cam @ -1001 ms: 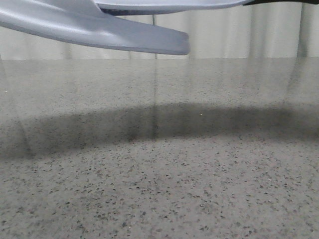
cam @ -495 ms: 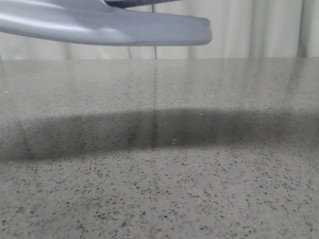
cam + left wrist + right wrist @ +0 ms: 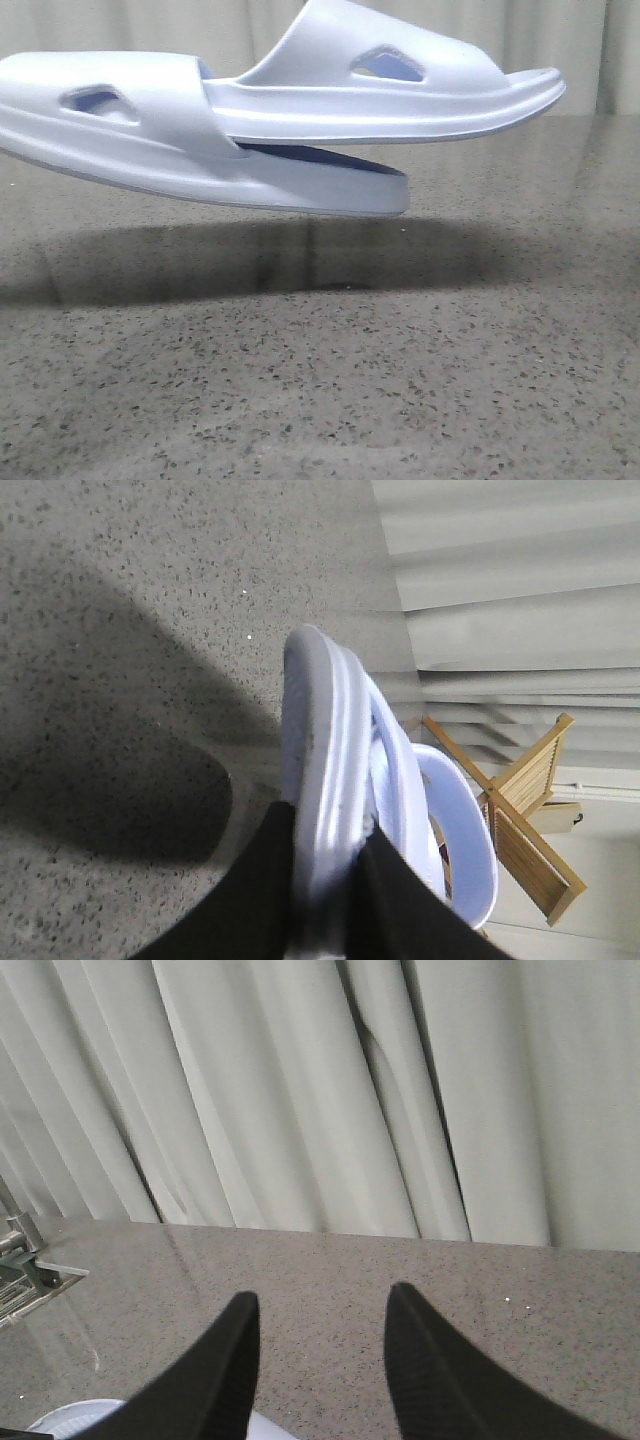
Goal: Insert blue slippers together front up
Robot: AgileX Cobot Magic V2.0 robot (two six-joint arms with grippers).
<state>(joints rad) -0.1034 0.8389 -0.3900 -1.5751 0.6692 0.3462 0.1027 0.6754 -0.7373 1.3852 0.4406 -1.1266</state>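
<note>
Two pale lavender-blue slippers hang above the speckled table (image 3: 400, 380) in the front view. The lower slipper (image 3: 150, 150) lies at the left, sole down. The upper slipper (image 3: 400, 90) is pushed under the lower one's strap and reaches out to the right. My left gripper (image 3: 325, 825) is shut on the sole edge of one slipper (image 3: 320, 730), with the other slipper (image 3: 460, 830) beside it. My right gripper (image 3: 320, 1305) is open and empty over the table, with a bit of pale slipper (image 3: 80, 1415) beside its left finger. Neither gripper shows in the front view.
A pale pleated curtain (image 3: 300, 1090) hangs behind the table's far edge. A wooden frame (image 3: 530, 810) stands beyond the table in the left wrist view. A metal fixture (image 3: 25, 1260) sits at the table's edge in the right wrist view.
The slippers have come down into the front view. Before, only a sole showed at the top edge; now both show almost whole, one inside the other.
</note>
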